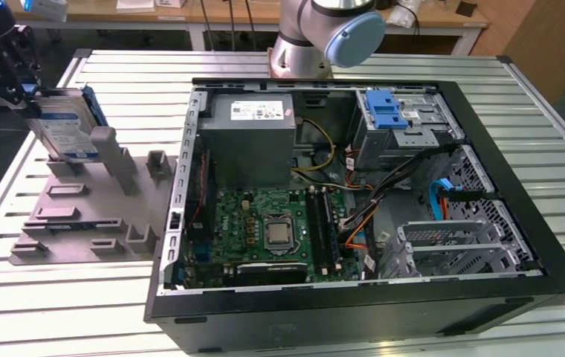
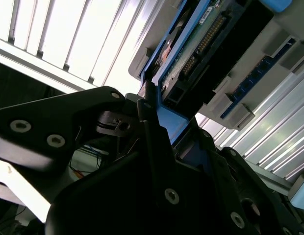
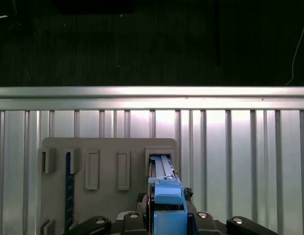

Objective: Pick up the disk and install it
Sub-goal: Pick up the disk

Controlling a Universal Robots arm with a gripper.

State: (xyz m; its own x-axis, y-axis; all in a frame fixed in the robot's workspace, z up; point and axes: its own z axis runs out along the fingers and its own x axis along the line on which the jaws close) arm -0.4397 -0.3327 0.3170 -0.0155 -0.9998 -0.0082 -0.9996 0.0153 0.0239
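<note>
In the exterior view the disk, silver with a white-and-blue label and a blue carrier frame, stands on edge at the far end of the grey holder fixture, on that view's left. My gripper is at the disk's upper end, shut on it. The first wrist view looks down the blue carrier edge of the disk, which runs from between my gripper into a slot of the holder. In the second wrist view a black finger presses on the blue frame, with the disk's green circuit side beyond.
An open black computer case lies on the slatted metal table, to the exterior view's right of the holder. Inside are a metal drive cage with a blue latch, a power supply, a motherboard and cables. The arm's base stands behind the case.
</note>
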